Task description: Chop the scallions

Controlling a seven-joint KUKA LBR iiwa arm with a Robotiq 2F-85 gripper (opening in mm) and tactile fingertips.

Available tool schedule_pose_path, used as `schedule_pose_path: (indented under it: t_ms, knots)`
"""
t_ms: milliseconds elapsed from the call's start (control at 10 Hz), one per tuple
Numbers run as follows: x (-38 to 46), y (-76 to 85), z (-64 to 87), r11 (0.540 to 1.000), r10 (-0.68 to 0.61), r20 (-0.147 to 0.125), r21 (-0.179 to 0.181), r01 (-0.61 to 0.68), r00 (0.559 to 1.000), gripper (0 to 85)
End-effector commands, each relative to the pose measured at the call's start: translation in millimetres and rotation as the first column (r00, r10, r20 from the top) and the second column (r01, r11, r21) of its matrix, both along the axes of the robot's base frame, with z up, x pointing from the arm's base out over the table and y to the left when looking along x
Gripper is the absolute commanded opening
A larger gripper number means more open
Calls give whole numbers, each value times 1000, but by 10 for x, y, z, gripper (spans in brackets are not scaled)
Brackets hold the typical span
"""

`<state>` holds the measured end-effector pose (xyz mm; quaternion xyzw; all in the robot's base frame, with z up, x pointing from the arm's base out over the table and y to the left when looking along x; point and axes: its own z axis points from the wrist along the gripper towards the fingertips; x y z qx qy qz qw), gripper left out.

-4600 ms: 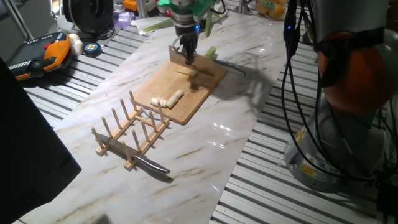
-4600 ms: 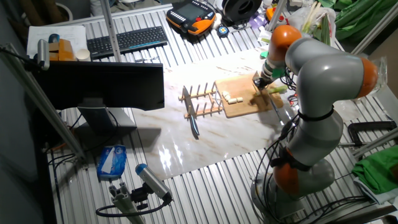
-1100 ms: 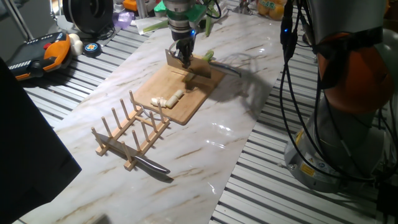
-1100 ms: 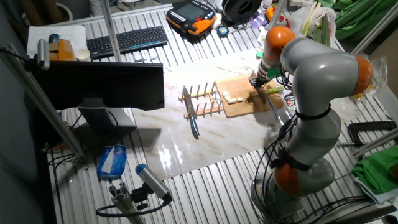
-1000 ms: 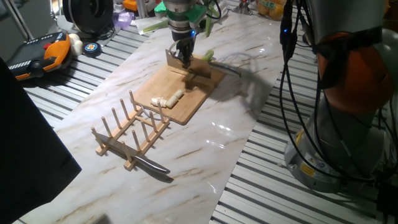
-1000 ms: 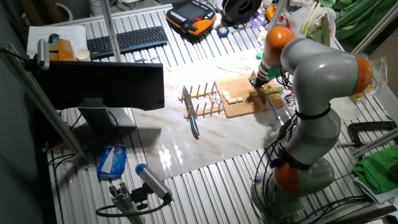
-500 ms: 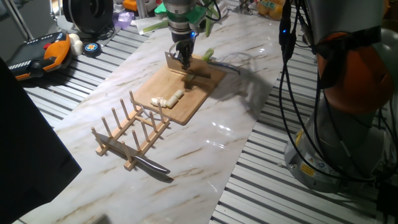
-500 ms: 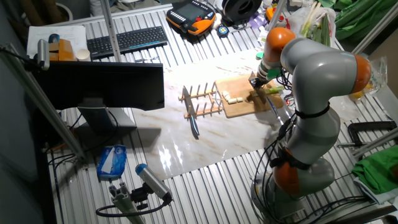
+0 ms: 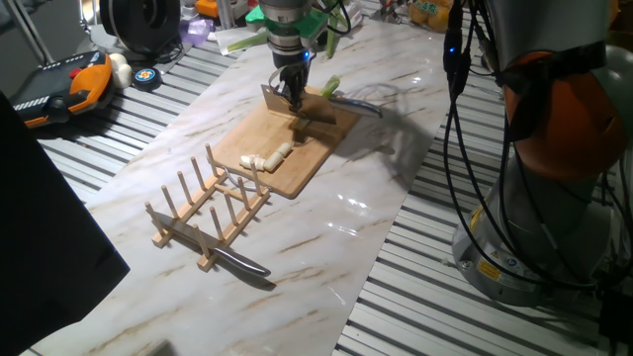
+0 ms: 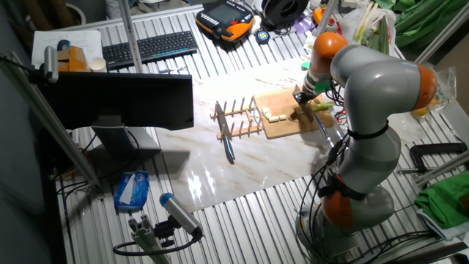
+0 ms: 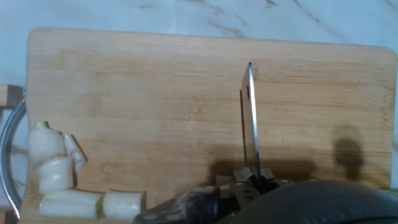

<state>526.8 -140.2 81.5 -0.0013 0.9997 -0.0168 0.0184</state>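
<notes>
scallions (image 9: pixel 330 86) angled off board's (image 9: pixel 287 163) far corner

Cutting board (image 11: pixel 155 93): pale wood, matt, fine straight grain. Knife blade (image 11: pixel 249 124): thin bright metal, smooth. Scallion pieces (image 11: pixel 59 180): moist, slightly glossy. Tabletop (image 9: pixel 326 247): white marble-look sheet, glossy, reflecting light. Dish rack (image 9: pixel 208 210): bare wood dowels.
</notes>
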Motion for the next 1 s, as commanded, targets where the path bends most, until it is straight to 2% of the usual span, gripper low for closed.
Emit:
schedule_pose_path:
  t_ms: [0,200,900]
  knots:
    - [3,4,-1,1000,0,1,0,0,1000,7]
    - [3,29,-4,1000,-5,-7,15,5,1000,7]
    - [-68,208,0,1000,-15,-5,16,15,1000,7]
